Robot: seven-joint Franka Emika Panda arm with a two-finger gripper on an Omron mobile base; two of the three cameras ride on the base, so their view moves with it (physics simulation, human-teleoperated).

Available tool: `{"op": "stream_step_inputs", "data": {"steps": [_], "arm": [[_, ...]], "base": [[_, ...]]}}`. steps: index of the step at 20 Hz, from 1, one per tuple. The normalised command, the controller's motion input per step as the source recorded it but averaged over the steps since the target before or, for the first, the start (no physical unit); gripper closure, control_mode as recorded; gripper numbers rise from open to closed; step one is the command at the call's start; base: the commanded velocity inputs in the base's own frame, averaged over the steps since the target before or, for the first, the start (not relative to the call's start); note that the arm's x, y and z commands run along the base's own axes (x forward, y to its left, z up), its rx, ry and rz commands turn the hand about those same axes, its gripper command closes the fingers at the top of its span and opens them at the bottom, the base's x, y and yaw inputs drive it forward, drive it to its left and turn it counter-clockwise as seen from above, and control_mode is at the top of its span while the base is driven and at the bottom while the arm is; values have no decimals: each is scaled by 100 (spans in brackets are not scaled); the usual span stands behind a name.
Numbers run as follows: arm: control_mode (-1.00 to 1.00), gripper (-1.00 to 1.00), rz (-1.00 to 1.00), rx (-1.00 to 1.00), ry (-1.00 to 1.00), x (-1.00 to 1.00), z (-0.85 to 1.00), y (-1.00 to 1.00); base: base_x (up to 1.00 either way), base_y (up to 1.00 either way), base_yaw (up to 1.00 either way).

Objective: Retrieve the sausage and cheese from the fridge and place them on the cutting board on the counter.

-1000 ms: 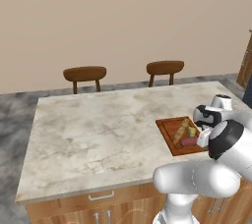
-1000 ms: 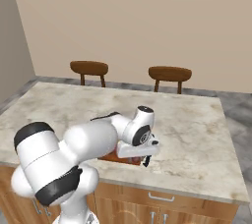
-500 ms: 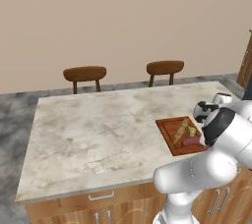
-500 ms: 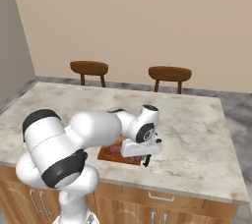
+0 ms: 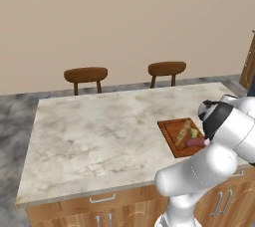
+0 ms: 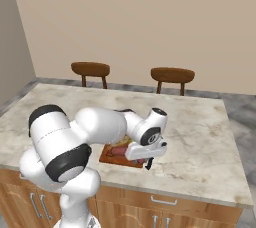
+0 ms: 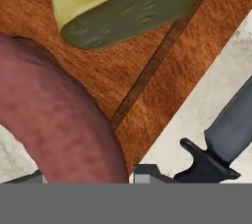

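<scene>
On the counter (image 5: 99,136) lies the reddish-brown cutting board (image 5: 172,132). The pale yellow cheese (image 5: 194,132) rests on it, seen close up in the hand view (image 7: 123,2). The reddish-brown sausage (image 7: 59,120) lies at the board's near edge (image 7: 147,80), also seen from the left base (image 5: 195,142) and partly from the right base (image 6: 119,150). My gripper (image 7: 91,176) is low over the board's corner (image 6: 147,161), shut on the sausage, whose end sits between the fingertips (image 7: 145,173). The fridge is out of view.
A black-handled knife (image 7: 224,139) lies on the stone just off the board's edge, close to the gripper. A tan elongated item (image 5: 183,132) also lies on the board. Two wooden chairs (image 5: 85,75) (image 5: 167,68) stand behind the counter.
The arm's elbow has shifted only slightly, and the hand has stayed low at the board's near corner with the sausage. The jaws have kept the same width.
</scene>
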Motion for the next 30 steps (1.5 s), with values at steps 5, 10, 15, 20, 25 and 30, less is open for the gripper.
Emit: {"op": "stream_step_inputs", "data": {"steps": [5,10,15,20,25,30], "arm": [[-100,100,9,8,-17,0,-1,15],[-100,100,4,7,-14,-9,0,20],[-100,100,0,0,-7,-3,-1,8],[-100,100,0,0,0,4,9,0],[-100,100,0,0,0,12,13,0],[-100,100,0,0,0,4,1,13]], "base": [[0,0,0],[0,0,0],[0,0,0],[0,0,0],[0,0,0],[0,0,0]]}}
